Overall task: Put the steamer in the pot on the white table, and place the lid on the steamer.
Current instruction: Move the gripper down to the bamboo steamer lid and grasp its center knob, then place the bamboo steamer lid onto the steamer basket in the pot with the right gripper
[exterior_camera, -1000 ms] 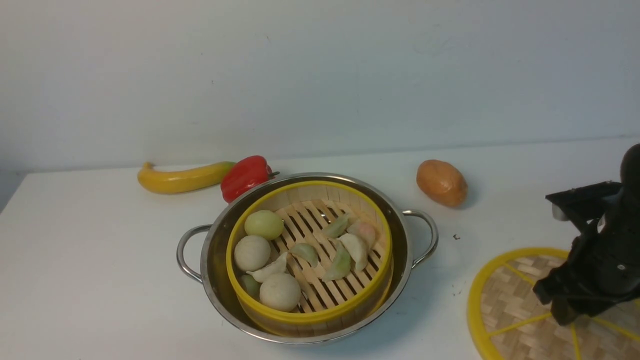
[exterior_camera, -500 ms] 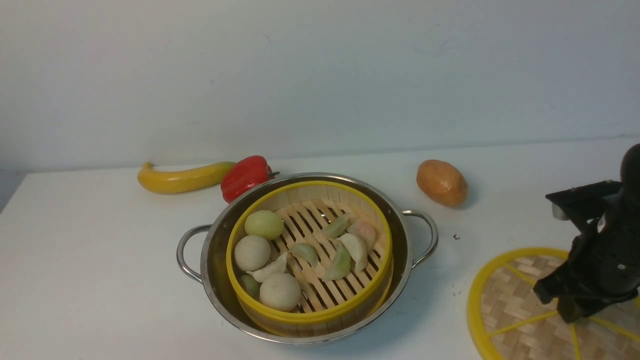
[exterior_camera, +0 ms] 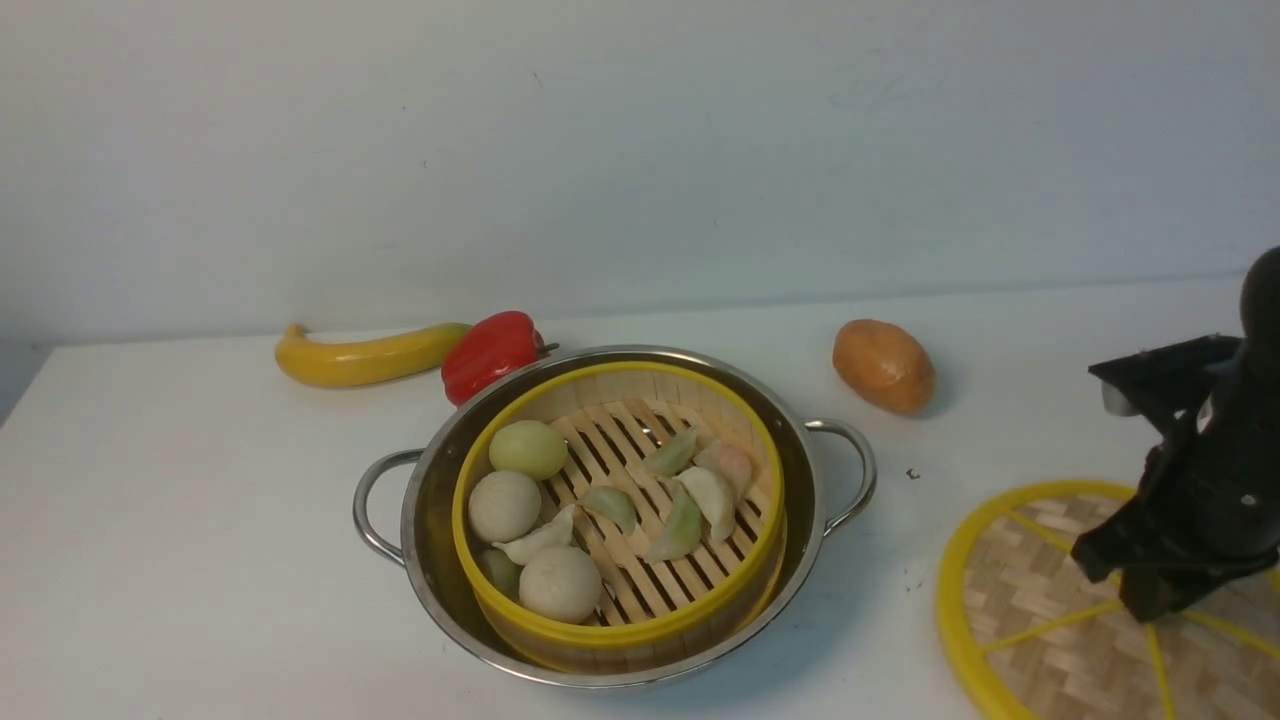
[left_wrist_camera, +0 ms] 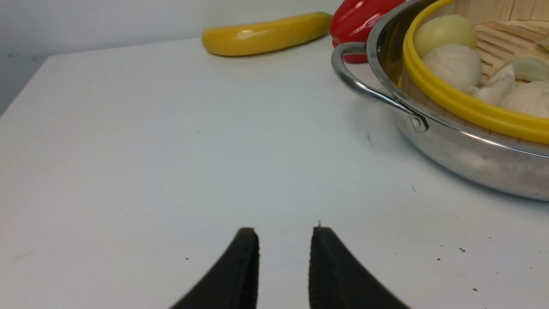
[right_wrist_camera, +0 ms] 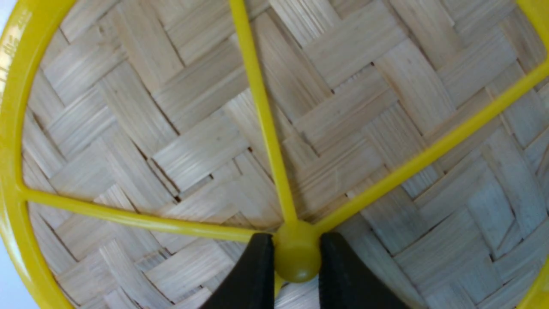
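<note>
Jaws of the left gripper [left_wrist_camera: 284, 234] stand narrowly apart with nothing between them, low over a bare stretch of the white table [exterior_camera: 180, 520], short of the pot's loop handle. Toward the back of the table, near the wall, a yellow banana [exterior_camera: 365, 355] lies on its side, its tip meeting a red pepper [exterior_camera: 492, 352] that sits just behind the pot's rim.

In the middle stands the pot [exterior_camera: 812, 500], flat on the table, and the steamer [exterior_camera: 600, 632] sits inside it — its yellow rim rises a little above the steel edge. Pale buns [exterior_camera: 505, 505] crowd the steamer's left side, with dumplings [exterior_camera: 700, 495] spread over the slatted floor to the right. The steamer is uncovered.

Farther right and back, a brown potato [exterior_camera: 884, 365] lies alone, well apart from the pot.

At the right edge is the lid [exterior_camera: 1030, 590], partly cut off by the frame. The right gripper [right_wrist_camera: 296, 242] is rising over its centre, and the wrist view shows the two black fingers [right_wrist_camera: 257, 274] pressed against either side of the small yellow knob [right_wrist_camera: 297, 257], where the spokes meet — clamped on the lid by that knob.
</note>
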